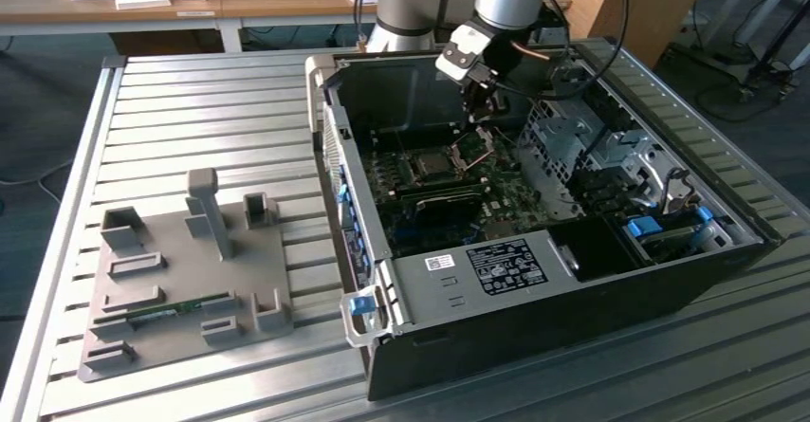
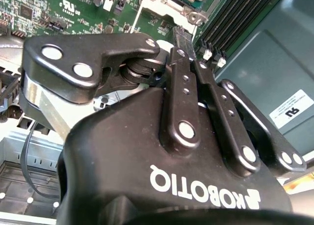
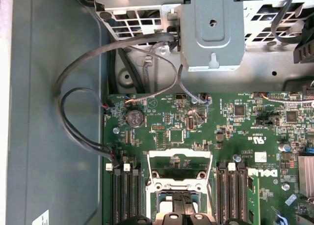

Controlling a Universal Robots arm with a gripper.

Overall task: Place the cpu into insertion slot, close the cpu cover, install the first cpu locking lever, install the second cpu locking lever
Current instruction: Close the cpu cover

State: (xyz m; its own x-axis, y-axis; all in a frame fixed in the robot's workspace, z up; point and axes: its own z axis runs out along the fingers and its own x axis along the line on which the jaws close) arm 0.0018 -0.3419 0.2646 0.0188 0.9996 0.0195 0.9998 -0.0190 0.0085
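Gripper [image 1: 480, 117], fingers together, hangs above the open cpu cover [image 3: 179, 153] (case wall [image 1: 332, 133] close).

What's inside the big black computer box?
Inside the computer case lies a green motherboard with black memory slots, plus a grey metal bracket. The gripper hangs over the CPU socket and a chip sits there.
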